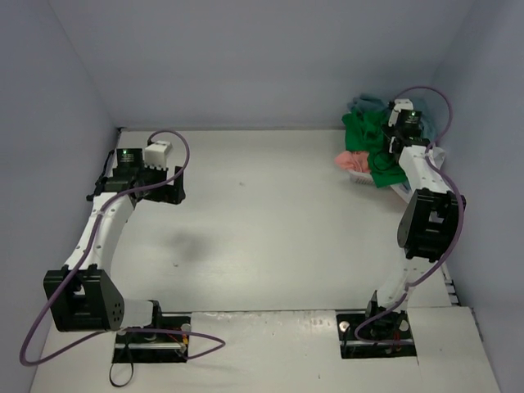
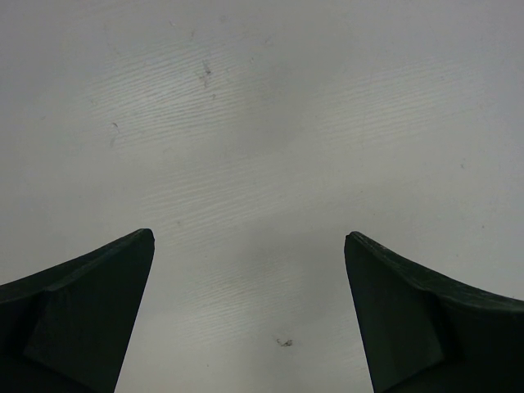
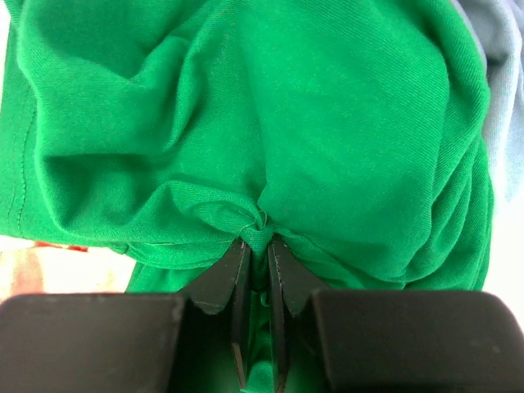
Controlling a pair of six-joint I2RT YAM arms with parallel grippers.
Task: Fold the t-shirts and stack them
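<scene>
- The tabletop lies mostly bare in front of the arms, probably the room kept for spreading and folding.
- The t-shirts sit heaped and unfolded in the far right corner, near the walls. None is laid out yet, so the task looks to be at its start.
- The green shirt lies on top of the heap. A blue shirt shows at its edge and a pink shirt pokes out toward the centre. Being topmost, the green one is the easiest to take first.
- The right arm stretches out over the heap, so its wrist looks straight onto green cloth.
- The left pincer hovers released, jaws wide, over bare tabletop at the far left. It is well apart from the heap, seemingly ready to take a corner.
- The right pincer is clenched on a small gathered tuck of the green shirt. Creases radiate from the pinch, which suggests it holds only the top layer, as lifting one shirt needs.
</scene>
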